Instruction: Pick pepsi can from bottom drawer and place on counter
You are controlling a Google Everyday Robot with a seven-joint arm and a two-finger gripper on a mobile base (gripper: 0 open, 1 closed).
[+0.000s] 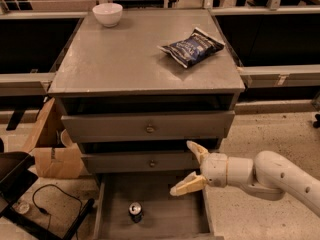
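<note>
The pepsi can (135, 211), small and dark with a silver top, stands upright on the floor of the open bottom drawer (170, 215), left of its middle. My gripper (190, 168) comes in from the right on a white arm. It is open and empty, its cream fingers (196, 150) spread wide, in front of the middle drawer's right end and above the bottom drawer's right side. It is up and to the right of the can, clearly apart from it. The grey counter (125, 59) is the cabinet's top.
A white bowl (107, 14) sits at the counter's back left and a dark-blue chip bag (191, 47) at its right. Two knobbed drawers (149, 128) are shut above the open one. A cardboard box (52, 151) and a black cable (50, 204) lie on the floor at left.
</note>
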